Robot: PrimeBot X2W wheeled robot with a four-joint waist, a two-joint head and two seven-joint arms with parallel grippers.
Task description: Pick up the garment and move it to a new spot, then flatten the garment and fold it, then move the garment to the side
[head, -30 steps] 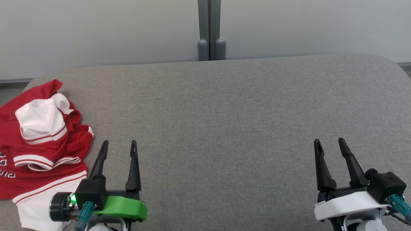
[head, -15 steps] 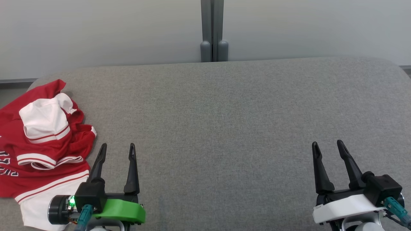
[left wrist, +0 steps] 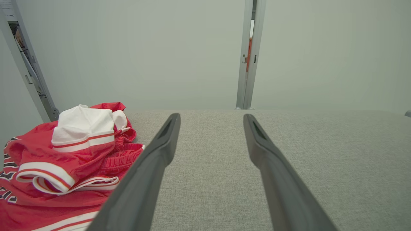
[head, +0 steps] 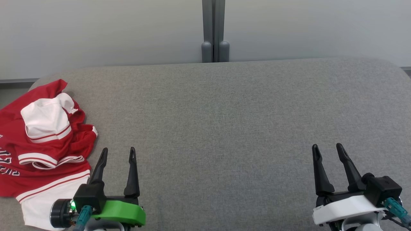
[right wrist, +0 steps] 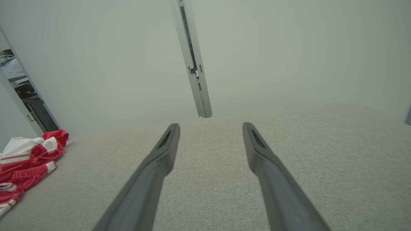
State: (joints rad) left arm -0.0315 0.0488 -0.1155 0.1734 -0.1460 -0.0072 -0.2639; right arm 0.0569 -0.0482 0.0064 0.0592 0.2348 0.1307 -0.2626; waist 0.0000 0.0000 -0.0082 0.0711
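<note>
Head view has the red and white garment (head: 45, 144) bunched up in a crumpled heap at the left edge of the grey worktop (head: 224, 112), with part of it running off the left side of the frame. Left gripper (head: 118, 149), the one with the green mount, sits at the near left just beside the garment's right edge, jaws spread wide with nothing between them. Tbh I can't tell if its left finger touches the cloth. Right gripper (head: 327, 145), white mount, is at the near right, well apart from the garment, jaws spread too and holding nothing. A grey post (head: 213, 32) stands against the pale wall (head: 96, 32) behind the far edge.
</note>
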